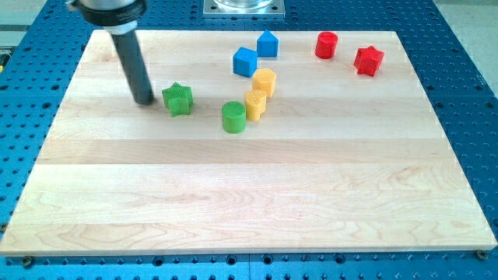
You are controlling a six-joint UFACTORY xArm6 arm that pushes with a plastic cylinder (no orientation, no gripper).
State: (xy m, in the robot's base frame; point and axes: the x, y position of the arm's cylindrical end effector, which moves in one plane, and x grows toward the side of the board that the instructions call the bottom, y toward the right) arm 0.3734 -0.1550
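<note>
My tip point(145, 101) rests on the wooden board point(233, 194) in its upper left part, just left of a green star block point(178, 99), with a small gap or light contact that I cannot tell apart. A green cylinder point(233, 117) stands further right. Beside it are two yellow blocks, one lower point(255, 104) and one upper point(264, 81). Above them sit a blue cube point(244, 61) and a blue house-shaped block point(268, 43). A red cylinder point(326, 45) and a red star block point(369, 60) lie at the upper right.
The board lies on a blue perforated table point(467, 93). A metal base plate point(244, 7) sits at the view's top centre. The rod's dark mount point(109, 12) hangs at the upper left.
</note>
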